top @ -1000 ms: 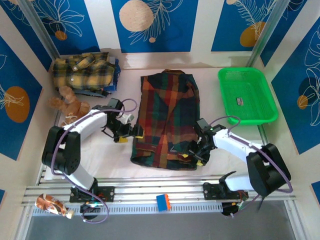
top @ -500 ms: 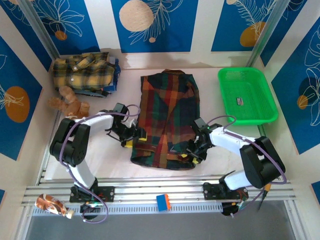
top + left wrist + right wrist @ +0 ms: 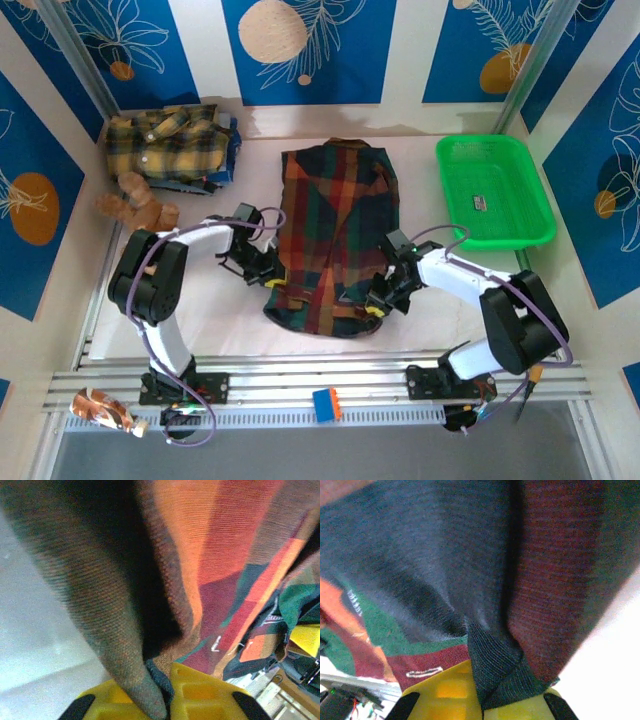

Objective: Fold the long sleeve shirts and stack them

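Pinching the near-left corner of the dark plaid shirt (image 3: pixel 335 225), the left gripper (image 3: pixel 269 281) is closed on the fabric. The left wrist view shows a fold of brown-green cloth squeezed between its yellow fingers (image 3: pixel 200 690), with orange and red plaid hanging just past them. The right gripper (image 3: pixel 377 303) is clamped the same way on the near-right corner. In the right wrist view a wedge of dark fabric sits between its yellow fingers (image 3: pixel 447 687), with navy and maroon cloth above.

Both grippers sit at the shirt's near end, one on each side edge, and both arms reach inward toward it. The shirt lies mid tabletop (image 3: pixel 225 325), folded into a narrow oblong. Its long axis runs near to far, with the collar end pointing at the far wall and the hem end toward the arm bases. The near corners are drawn in at the grippers, so the near edge looks rounded; the rest lies flat.

The yellow and black plaid shirt (image 3: pixel 165 145) is in the far-left corner, well apart from the dark one. It is loosely folded, its long side runs left to right, and it rests on something blue. A brown teddy bear (image 3: pixel 135 207) lies just in front of it, near the left arm's elbow. A green basket (image 3: pixel 470 150) sits at far right, apart from the dark shirt.
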Robot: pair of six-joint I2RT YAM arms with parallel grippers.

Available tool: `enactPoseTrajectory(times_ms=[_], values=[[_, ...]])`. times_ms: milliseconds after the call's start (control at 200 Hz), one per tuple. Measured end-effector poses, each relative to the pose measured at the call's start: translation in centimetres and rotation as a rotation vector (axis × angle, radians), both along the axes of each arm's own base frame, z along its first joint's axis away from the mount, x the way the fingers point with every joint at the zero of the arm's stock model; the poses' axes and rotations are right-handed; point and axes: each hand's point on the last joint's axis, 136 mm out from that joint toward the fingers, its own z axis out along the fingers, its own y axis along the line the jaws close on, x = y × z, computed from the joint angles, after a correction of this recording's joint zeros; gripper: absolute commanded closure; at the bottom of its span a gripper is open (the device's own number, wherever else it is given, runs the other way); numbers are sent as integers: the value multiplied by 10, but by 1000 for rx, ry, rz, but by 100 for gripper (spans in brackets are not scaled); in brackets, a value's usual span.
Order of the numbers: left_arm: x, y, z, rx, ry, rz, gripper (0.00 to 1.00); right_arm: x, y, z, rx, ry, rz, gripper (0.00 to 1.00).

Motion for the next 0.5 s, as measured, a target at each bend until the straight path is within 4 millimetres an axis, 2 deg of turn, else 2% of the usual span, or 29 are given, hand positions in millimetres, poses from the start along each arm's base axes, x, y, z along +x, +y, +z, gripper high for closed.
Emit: enactPoseTrajectory(times_ms=[105, 245, 380, 500], values=[[8, -4, 9, -10, -17, 0, 100, 12, 3, 22, 37, -41, -18, 100], [23, -12, 29, -46, -43, 16, 100, 43, -1, 54, 99, -113, -82, 100], [52, -24, 62, -114, -97, 59, 100, 83, -12, 81, 147, -180, -138, 100], [89, -36, 96, -193, -164, 104, 100, 128, -22, 99, 179, -232, -162, 100]])
